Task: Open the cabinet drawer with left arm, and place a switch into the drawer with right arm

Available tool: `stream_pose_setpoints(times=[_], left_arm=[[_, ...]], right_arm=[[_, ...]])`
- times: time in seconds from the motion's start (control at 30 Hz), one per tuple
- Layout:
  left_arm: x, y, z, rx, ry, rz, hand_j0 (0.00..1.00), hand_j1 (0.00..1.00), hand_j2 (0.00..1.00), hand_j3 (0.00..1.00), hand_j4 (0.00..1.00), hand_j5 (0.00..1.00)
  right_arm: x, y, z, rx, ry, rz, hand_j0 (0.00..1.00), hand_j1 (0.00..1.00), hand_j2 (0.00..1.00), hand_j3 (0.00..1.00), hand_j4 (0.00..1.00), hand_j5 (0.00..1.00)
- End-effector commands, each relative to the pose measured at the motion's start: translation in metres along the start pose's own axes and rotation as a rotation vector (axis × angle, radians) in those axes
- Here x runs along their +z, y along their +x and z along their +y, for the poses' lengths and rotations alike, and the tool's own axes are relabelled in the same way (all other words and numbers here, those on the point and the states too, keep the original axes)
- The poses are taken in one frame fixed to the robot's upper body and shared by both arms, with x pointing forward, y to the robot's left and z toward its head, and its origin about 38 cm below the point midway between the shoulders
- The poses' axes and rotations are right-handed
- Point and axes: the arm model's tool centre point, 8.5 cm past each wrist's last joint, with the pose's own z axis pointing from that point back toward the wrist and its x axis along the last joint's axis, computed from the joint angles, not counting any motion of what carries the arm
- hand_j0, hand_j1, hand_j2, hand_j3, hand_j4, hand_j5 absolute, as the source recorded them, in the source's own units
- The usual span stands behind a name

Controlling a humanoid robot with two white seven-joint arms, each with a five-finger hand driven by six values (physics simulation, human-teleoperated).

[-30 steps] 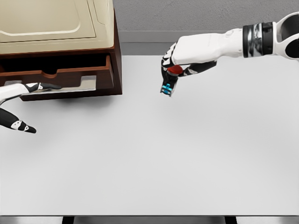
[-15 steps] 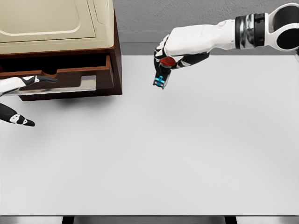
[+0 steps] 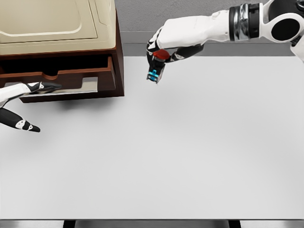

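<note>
Red-capped and dark-bodied, with a blue-lit lower end, the switch [image 3: 156,66] hangs in the air above the far part of the white table [image 3: 180,152], its long axis close to upright and leaning slightly, red end up and blue end down; it is clamped in the right hand [image 3: 160,50], whose fingers curl round its upper part while the lower end sticks out below them.

From the switch the drawer [image 3: 71,76] lies to the left, on the far side of the cabinet's [image 3: 57,42] dark brown side wall; that wall stands between the two, and the switch is just beside the cabinet's right edge, apart from it and at about the height of the drawer front. The drawer is pulled out only part way; a shadowed gap shows above its front, and whether that gap is wide enough for the switch I cannot tell.

Judged from this, the carry must go leftward over or round the cabinet's corner and then down into the opening; the right hand is far nearer the switch, being the one holding it.

At the picture's left edge the left hand [image 3: 21,102] shows, fingers spread and grasping nothing, one fingertip lying at the drawer's pale handle [image 3: 71,88]; contact I cannot confirm.
</note>
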Motion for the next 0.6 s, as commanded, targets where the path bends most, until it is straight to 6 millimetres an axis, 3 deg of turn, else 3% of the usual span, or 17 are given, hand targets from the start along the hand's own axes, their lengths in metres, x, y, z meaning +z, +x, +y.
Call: stream_pose_setpoints(times=[0.0, 0.57], left_arm=[[0.002, 0.000, -0.001, -0.010, -0.017, 0.007, 1.00, 1.00, 1.00, 1.00, 1.00, 1.00], [-0.001, 0.016, -0.007, -0.019, -0.055, -0.027, 1.00, 1.00, 1.00, 1.00, 1.00, 1.00]], right_arm=[[-0.002, 0.001, -0.002, -0.002, -0.006, -0.005, 0.51, 0.51, 0.51, 0.51, 0.51, 0.51], [-0.011, 0.005, -0.021, 0.014, -0.033, -0.023, 0.51, 0.51, 0.51, 0.51, 0.51, 0.51]])
